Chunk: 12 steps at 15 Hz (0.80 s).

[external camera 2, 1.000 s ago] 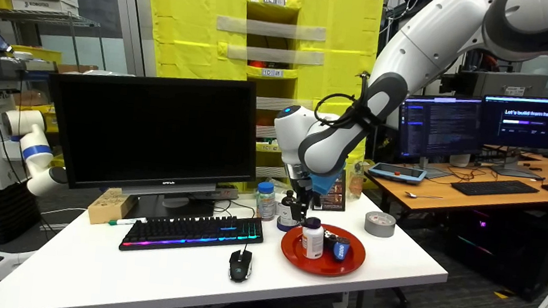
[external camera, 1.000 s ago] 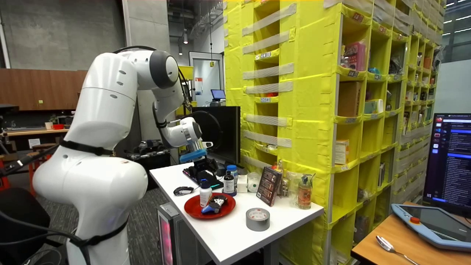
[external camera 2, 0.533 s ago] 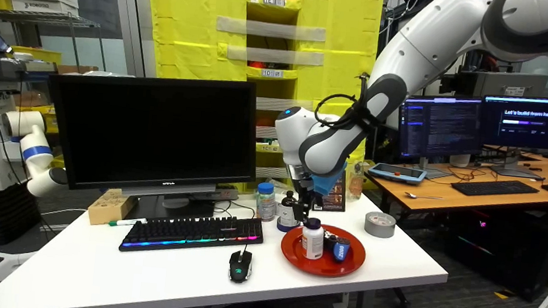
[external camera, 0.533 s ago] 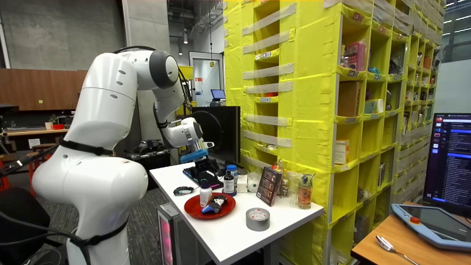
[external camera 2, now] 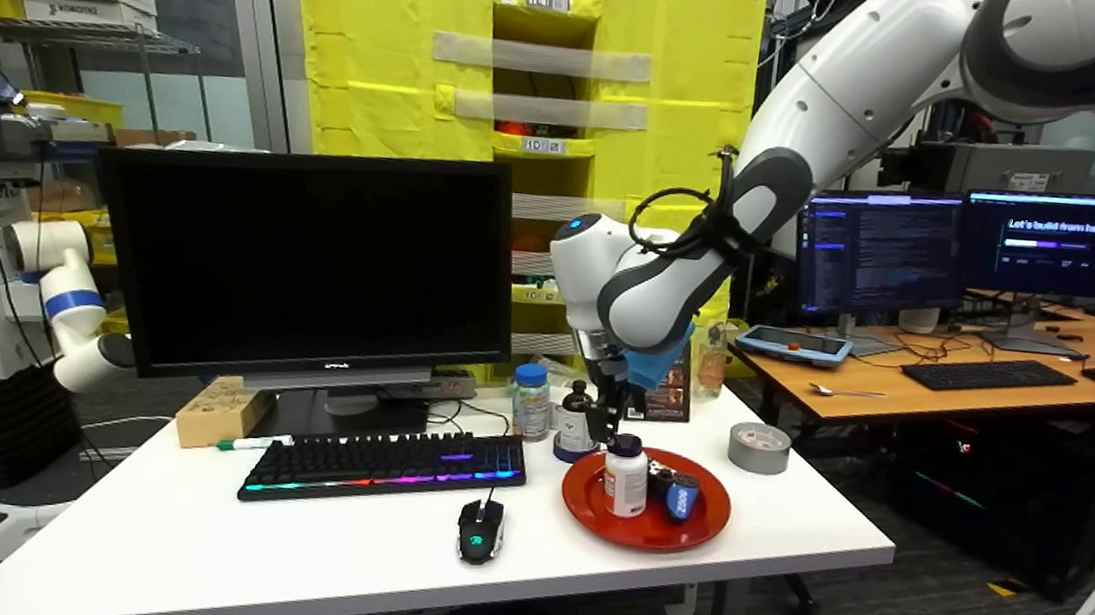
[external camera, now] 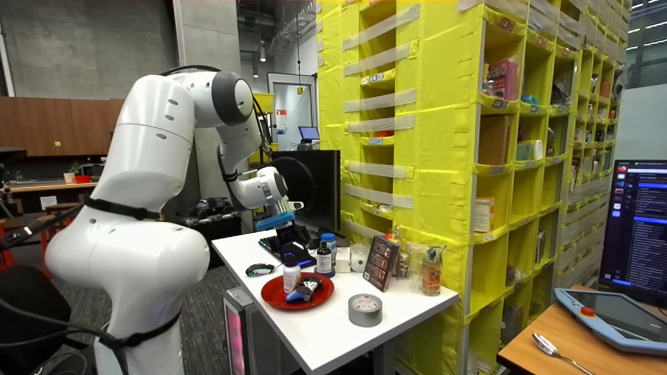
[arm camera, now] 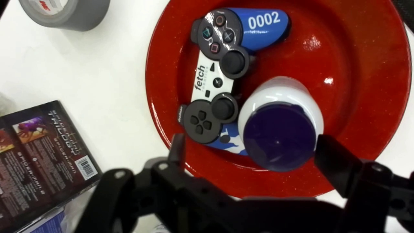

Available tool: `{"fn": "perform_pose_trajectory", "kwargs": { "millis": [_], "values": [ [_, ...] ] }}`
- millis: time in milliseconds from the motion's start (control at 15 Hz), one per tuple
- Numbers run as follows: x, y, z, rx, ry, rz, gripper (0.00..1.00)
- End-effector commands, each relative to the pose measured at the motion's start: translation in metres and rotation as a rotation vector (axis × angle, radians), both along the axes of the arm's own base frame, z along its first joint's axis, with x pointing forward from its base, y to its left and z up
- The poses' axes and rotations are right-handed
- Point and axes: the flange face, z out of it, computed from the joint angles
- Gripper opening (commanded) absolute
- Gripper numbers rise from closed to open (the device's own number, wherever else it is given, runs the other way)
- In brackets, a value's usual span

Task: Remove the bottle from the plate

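only the wrist view shows the claw (arm camera: 251, 149) clearly parted, bottle (arm camera: 280, 126) nearby.

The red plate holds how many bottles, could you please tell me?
1: the white bottle, standing upright on the red plate beside the game controller; no other seems hidden there.

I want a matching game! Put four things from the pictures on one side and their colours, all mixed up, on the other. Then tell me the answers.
Things
1. plate
2. cap of the bottle on the plate
3. roll of tape
4. game controller

Colours
A. grey
B. blue, white and black
C. red
D. dark purple

Pairs: 1-C, 2-D, 3-A, 4-B
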Motion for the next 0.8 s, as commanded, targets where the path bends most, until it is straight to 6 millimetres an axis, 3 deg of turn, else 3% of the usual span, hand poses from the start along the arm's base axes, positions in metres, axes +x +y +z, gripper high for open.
{"fn": "perform_pose_trajectory", "kwargs": {
  "millis": [0,333,733],
  "values": [
    [0.000,0.000,0.000,0.000,0.001,0.000,1.00],
    [0.001,0.003,-0.002,0.004,0.001,0.000,1.00],
    [0.006,0.037,-0.030,0.079,0.032,-0.020,1.00]
  ]
}}
